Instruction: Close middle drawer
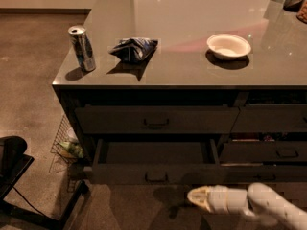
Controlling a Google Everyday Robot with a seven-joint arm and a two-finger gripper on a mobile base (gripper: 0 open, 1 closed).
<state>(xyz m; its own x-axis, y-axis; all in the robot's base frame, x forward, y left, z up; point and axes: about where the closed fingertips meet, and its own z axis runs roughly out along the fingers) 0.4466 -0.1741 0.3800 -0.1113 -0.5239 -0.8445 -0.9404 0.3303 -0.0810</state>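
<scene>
The middle drawer [156, 172] is a wide dark-grey drawer under the counter, pulled out partway, with a small bar handle [156, 177] at its front centre. Its dark inside shows behind the front. My gripper [193, 197] reaches in from the lower right, pointing left, just in front of and below the drawer front, right of the handle. The closed top drawer [156, 120] is above it.
On the counter [192, 71] stand a can [82, 47], a crumpled chip bag [134, 49] and a white bowl [229, 45]. Narrower drawers [268, 152] are at the right. A wire basket [64, 145] and a black chair base [19, 176] sit at the left on the floor.
</scene>
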